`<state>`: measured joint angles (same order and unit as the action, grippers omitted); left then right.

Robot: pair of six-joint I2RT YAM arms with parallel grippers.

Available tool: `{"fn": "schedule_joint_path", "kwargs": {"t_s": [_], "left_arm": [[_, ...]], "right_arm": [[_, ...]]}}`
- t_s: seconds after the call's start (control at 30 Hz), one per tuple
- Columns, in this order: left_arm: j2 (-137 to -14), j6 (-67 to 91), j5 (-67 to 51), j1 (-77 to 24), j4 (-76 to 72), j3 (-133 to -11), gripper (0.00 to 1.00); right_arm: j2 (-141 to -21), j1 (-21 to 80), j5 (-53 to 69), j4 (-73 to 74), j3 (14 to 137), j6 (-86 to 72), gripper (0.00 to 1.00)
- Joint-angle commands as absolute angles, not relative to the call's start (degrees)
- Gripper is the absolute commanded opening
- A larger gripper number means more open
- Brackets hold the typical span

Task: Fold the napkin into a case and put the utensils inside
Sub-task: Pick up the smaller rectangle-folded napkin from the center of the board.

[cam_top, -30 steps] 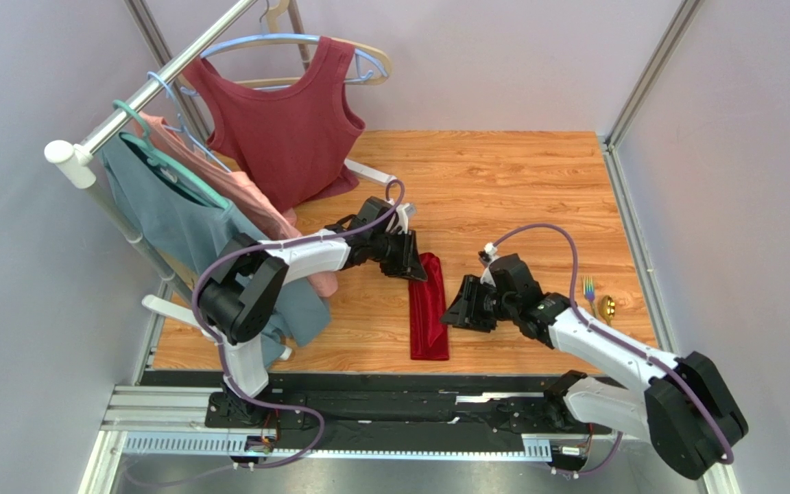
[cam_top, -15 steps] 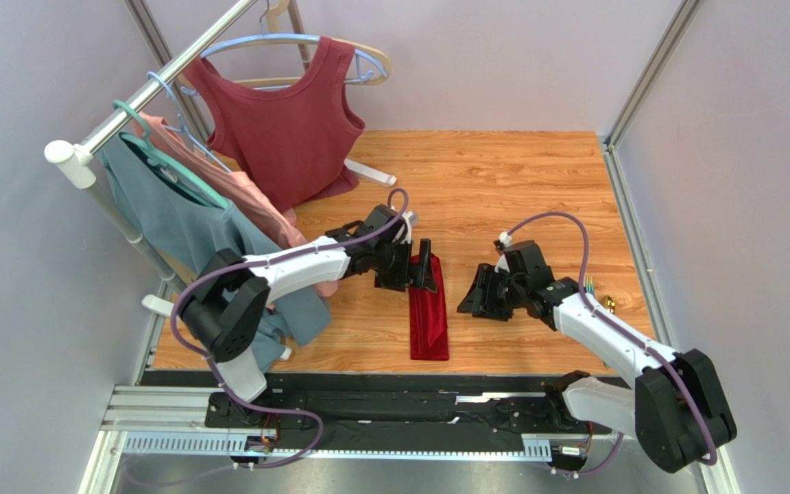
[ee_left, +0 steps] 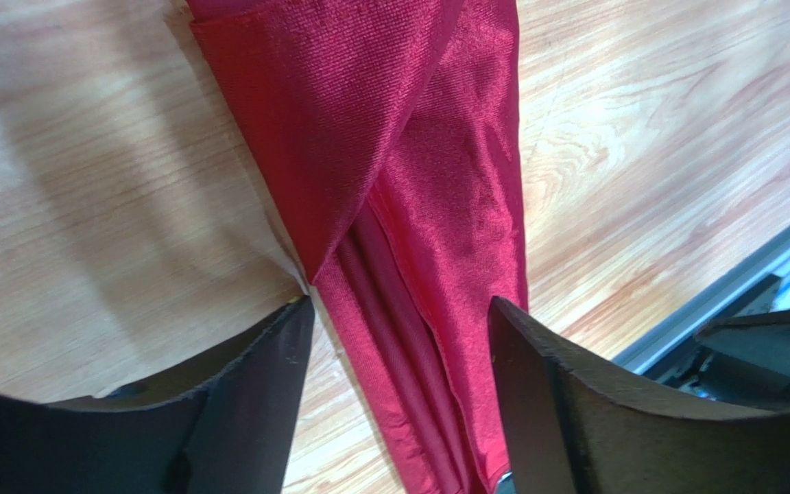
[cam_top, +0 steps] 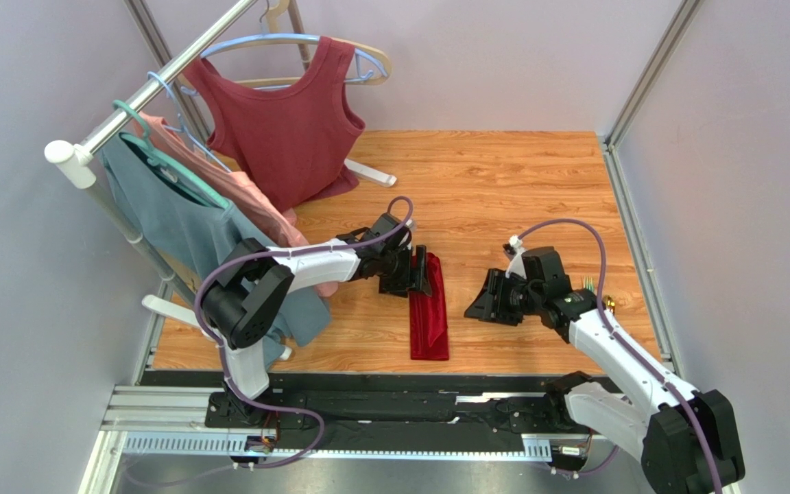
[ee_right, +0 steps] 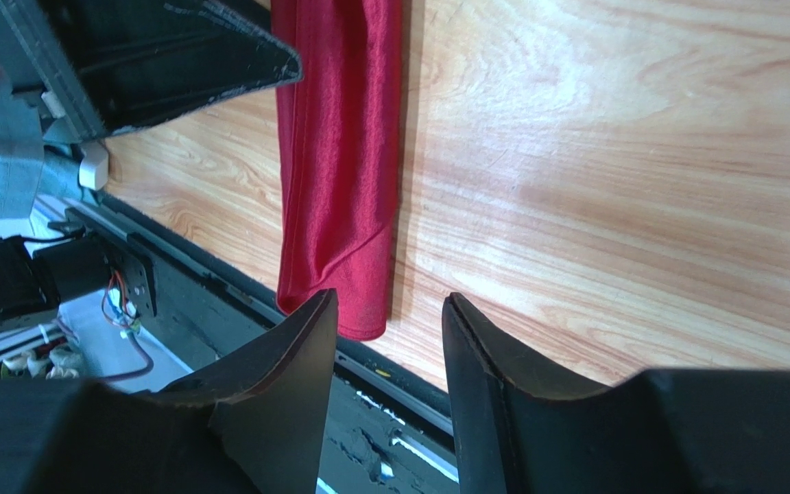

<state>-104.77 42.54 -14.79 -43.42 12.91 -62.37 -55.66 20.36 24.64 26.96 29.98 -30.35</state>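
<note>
Case (cam_top: 429, 321): lay folded narrow, ready for filling.
Left gripper (cam_top: 419, 273): I held it spread, empty (over its far end).
Right gripper (cam_top: 482, 305): spread, empty, alongside.

top: overhead, far | wrists: close, down-looking | shared: case (cam_top: 429, 309), seemingly whole only overhead

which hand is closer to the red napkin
Left. The left hand is open over the napkin's far end. The right hand is also open, off to the napkin's right with bare table between them.
</note>
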Motion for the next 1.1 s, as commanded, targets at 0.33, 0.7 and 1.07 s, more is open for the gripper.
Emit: {"fn": "schedule_joint_path", "kwargs": {"t_s": [0.33, 0.7, 1.07], "left_arm": [[-110.2, 45.0, -13.9, -44.4, 12.4, -60.2, 0.47], [-113.0, 44.7, -13.5, -45.0, 13.5, -63.1, 0.23], [-106.5, 36.1, -5.1, -45.7, 20.7, -67.4, 0.0]], "right_arm": [[-53.2, 20.1, 29.8, 23.9, 27.5, -29.9, 0.45], [-51.2, 20.1, 30.3, 24.8, 27.2, -30.6, 0.45], [-51.5, 20.0, 29.6, 25.3, 27.3, -31.4, 0.45]]}}
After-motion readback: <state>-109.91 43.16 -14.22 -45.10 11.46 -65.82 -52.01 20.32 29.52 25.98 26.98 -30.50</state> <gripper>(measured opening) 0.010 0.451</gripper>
